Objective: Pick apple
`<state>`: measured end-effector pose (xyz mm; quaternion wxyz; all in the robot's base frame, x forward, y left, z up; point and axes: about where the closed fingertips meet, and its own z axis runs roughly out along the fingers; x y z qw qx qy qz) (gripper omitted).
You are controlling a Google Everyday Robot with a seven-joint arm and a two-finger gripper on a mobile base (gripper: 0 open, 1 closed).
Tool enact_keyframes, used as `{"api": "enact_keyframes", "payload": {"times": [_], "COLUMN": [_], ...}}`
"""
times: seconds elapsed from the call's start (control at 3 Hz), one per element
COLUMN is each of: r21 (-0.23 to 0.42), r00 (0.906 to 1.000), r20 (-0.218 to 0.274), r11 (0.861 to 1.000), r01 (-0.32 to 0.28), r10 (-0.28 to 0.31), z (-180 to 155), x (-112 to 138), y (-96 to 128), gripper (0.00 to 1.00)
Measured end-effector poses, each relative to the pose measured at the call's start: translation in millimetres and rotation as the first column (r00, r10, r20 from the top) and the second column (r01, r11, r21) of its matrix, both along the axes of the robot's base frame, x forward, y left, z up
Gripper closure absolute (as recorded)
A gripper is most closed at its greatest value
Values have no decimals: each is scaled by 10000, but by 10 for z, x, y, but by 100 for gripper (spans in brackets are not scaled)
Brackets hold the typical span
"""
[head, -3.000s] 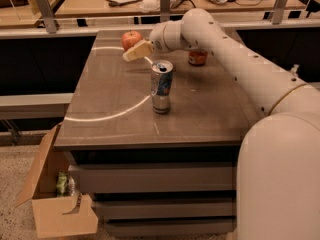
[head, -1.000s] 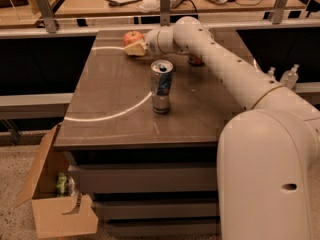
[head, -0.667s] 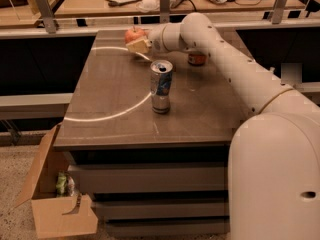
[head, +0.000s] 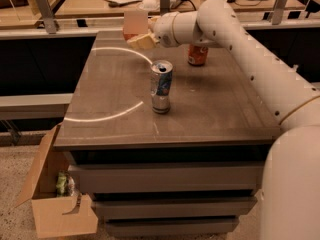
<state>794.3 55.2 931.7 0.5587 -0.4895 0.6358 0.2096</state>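
Fingers (head: pixel 146 41) of the gripper (head: pixel 136 39) clamping the small round red-orange apple (head: pixel 134 24) over the far edge of the grey-brown worktop (head: pixel 210 109), tall silver-blue can (head: pixel 161 86) standing mid-worktop, cardboard box (head: pixel 55 209) sitting on speckled floor (head: pixel 15 169).

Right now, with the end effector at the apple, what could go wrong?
The apple sits by the far edge of the table; a nudge from the end effector could roll it off. The arm passes close over the orange can, so lowering or pulling back might topple it or the tall can nearer the camera.
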Motion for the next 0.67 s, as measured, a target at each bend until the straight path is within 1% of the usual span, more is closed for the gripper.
{"api": "enact_keyframes", "payload": {"times": [0.33, 0.67], "r21": [-399, -399], "r00": [9934, 9934], "r20": [1048, 1047], "r11": [9983, 9983], "r01": [-416, -419], "r10": [456, 459], "z": [185, 184], "x": [-354, -354], "y": [-183, -181], "gripper": [100, 100]}}
